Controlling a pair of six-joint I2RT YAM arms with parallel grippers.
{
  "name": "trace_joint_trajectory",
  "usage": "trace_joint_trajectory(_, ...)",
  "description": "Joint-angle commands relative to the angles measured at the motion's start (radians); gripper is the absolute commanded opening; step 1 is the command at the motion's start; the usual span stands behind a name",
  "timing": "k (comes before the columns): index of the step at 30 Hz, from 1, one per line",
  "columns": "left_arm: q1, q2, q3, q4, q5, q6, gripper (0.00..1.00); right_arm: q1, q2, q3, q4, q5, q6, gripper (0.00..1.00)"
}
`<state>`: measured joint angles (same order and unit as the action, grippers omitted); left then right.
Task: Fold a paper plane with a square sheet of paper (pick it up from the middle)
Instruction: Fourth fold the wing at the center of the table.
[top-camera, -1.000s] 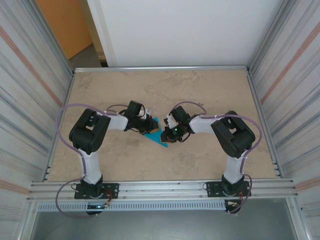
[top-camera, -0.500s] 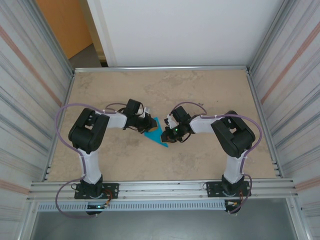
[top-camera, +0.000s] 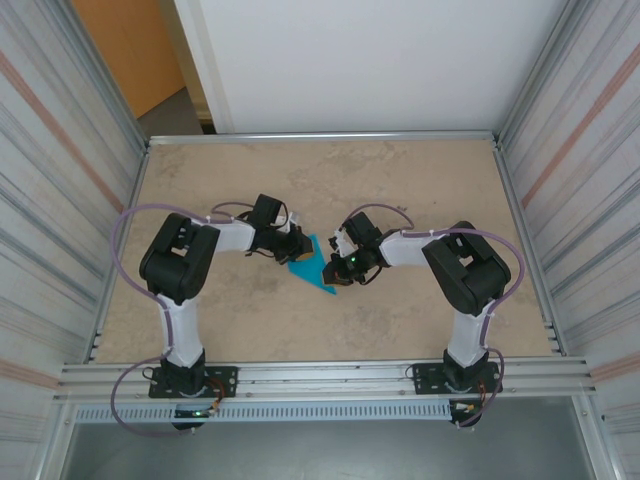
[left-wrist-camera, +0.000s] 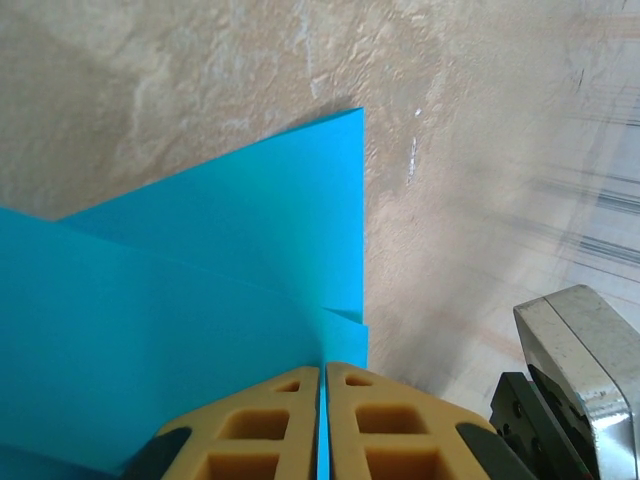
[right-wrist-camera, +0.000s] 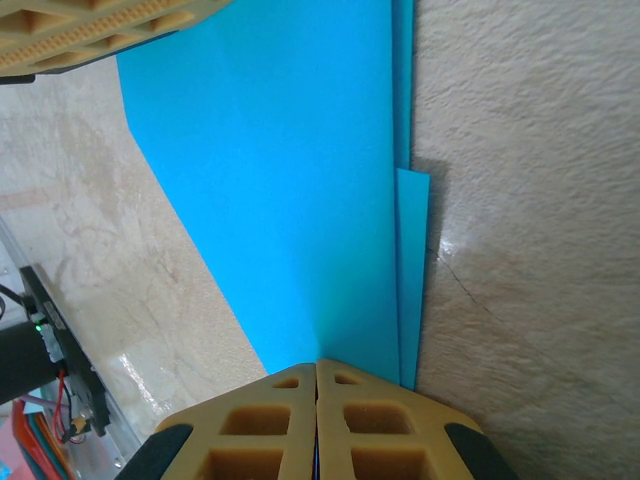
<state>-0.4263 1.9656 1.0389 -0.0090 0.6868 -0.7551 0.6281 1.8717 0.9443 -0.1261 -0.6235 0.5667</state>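
The square sheet of paper (top-camera: 316, 268) is teal-blue and folded into a pointed, layered wedge at the table's middle. My left gripper (top-camera: 297, 248) is at its left upper edge, my right gripper (top-camera: 338, 268) at its right edge. In the left wrist view the paper (left-wrist-camera: 200, 300) spreads ahead in overlapping layers, and the left gripper (left-wrist-camera: 323, 368) is shut on a thin edge of it. In the right wrist view the paper (right-wrist-camera: 290, 180) runs forward with a narrow strip along its right side, and the right gripper (right-wrist-camera: 317, 362) is shut on its near edge. The left gripper's fingers (right-wrist-camera: 100, 30) show at the top left there.
The beige table (top-camera: 420, 180) is walled by corrugated metal panels (top-camera: 60, 200) on both sides and a white board (top-camera: 360, 60) at the back. A metal rail (top-camera: 320, 380) carries the arm bases along the near edge. Part of the right arm (left-wrist-camera: 575, 380) sits close by in the left wrist view.
The left arm's wrist has shifted slightly to the left and back. Both grippers stay pinched on the paper, which has hardly moved.
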Motion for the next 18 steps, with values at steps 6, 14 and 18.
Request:
trace_joint_trajectory(6, 0.017, 0.041, 0.037, -0.113, -0.098, 0.089, 0.12, -0.006, 0.065, -0.026, -0.208, 0.135, -0.031, 0.09)
trace_joint_trajectory(14, 0.054, 0.048, 0.122, -0.225, -0.243, 0.220, 0.12, -0.005, 0.076, -0.021, -0.257, 0.182, -0.031, 0.08)
trace_joint_trajectory(18, 0.055, 0.073, 0.192, -0.301, -0.347, 0.293, 0.11, -0.004, 0.076, -0.022, -0.261, 0.188, -0.027, 0.09)
